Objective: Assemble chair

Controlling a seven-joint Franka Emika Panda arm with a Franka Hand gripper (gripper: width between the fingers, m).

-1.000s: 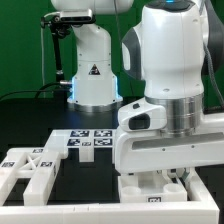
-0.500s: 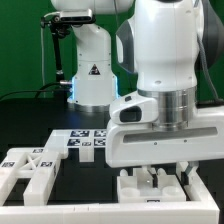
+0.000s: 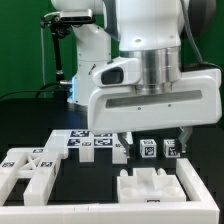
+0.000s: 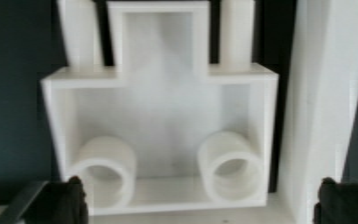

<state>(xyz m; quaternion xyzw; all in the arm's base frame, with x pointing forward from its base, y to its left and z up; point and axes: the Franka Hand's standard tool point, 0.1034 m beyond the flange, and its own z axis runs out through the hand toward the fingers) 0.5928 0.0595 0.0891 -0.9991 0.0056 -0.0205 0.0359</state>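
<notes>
A white blocky chair piece lies at the front of the table, with a raised slotted middle. In the wrist view this chair piece shows a rectangular recess and two round pegs at its far end. My gripper hangs open just above it and touches nothing. The dark fingertips stand wide on either side of the piece in the wrist view, where the gripper is empty. Two small tagged cubes stand behind the piece. Another white chair part with a tag lies at the exterior view's left.
The marker board lies flat on the black table behind the parts. The arm's white base stands at the back, before a green backdrop. A long white bar runs alongside the piece in the wrist view.
The gripper has opened, let go of the white chair piece and risen, shifting toward the exterior view's left. The piece stays on the table.
</notes>
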